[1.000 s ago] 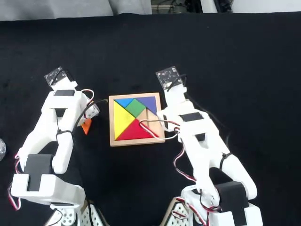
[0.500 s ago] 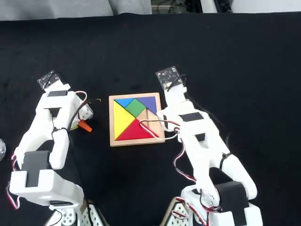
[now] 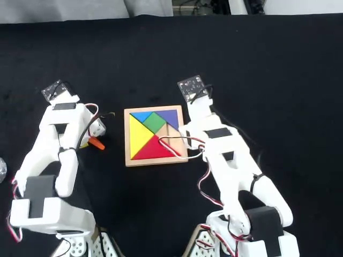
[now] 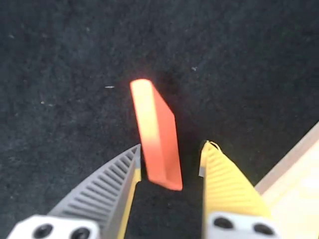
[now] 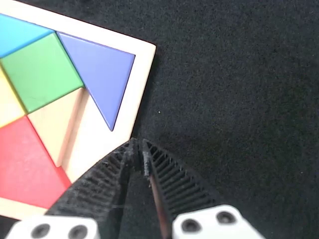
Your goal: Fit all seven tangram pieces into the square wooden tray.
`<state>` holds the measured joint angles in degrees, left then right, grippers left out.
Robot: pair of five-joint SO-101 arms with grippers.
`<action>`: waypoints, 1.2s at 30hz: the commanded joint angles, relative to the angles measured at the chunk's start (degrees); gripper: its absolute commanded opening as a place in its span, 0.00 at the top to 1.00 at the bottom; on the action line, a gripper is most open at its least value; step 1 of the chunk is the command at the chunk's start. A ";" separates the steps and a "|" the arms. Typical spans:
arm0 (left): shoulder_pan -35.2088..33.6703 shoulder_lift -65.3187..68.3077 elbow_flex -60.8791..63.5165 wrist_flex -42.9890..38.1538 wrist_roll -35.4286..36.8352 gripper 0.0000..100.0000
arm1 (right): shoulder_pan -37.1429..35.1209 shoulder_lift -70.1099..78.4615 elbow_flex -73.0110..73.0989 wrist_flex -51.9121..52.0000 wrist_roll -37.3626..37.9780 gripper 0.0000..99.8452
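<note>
Gripper states and orange piece position, tangram tray task

Left gripper point(image 4: 172, 146): jaws parted to a narrow gap. The orange piece point(image 4: 152, 124) stands on edge on the black table point(image 3: 268, 80) between the two fingers. It lies against the grey ribbed finger, a gap separates it from the yellow finger, and its far end projects beyond the fingertips. The square wooden tray point(image 4: 294, 174) lies near, on the yellow-finger side. Right gripper point(image 5: 137, 145): fingers pressed together, nothing between them, tips at the tray rim beside a bare section of pale floor. The purple triangle point(image 5: 102, 69) and green square point(image 5: 42, 69) sit just ahead of the tips, and the red triangle point(image 5: 25, 164) sits alongside the fingers.
</note>
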<state>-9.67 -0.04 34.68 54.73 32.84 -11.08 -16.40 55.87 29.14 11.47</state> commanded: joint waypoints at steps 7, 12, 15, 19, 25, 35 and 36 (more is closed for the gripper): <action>-0.66 -7.82 4.79 -4.92 -0.79 0.96 | 0.53 0.31 -2.68 0.09 0.53 0.99; -0.57 -7.82 4.79 -4.92 -0.79 0.96 | 0.53 0.31 -2.68 0.09 0.53 0.99; 0.22 -8.70 3.74 -3.78 -2.64 0.96 | 0.70 0.31 -2.68 0.09 0.53 0.99; 4.88 -13.27 -4.53 4.92 -8.44 0.96 | 0.97 -0.04 -2.59 0.00 0.53 0.99; 20.62 -16.70 -16.13 17.14 -25.23 0.96 | 5.80 -0.13 -3.38 -0.44 -0.70 0.99; 35.30 -6.95 -23.08 14.77 -17.85 0.96 | 17.14 -0.13 -5.76 -0.79 -12.13 0.99; 36.26 -5.19 -22.99 12.75 -14.95 0.96 | 17.49 -0.13 -5.76 -1.14 -12.40 0.99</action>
<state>23.21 -7.78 14.99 71.78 11.65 4.22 -16.40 52.97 29.14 0.48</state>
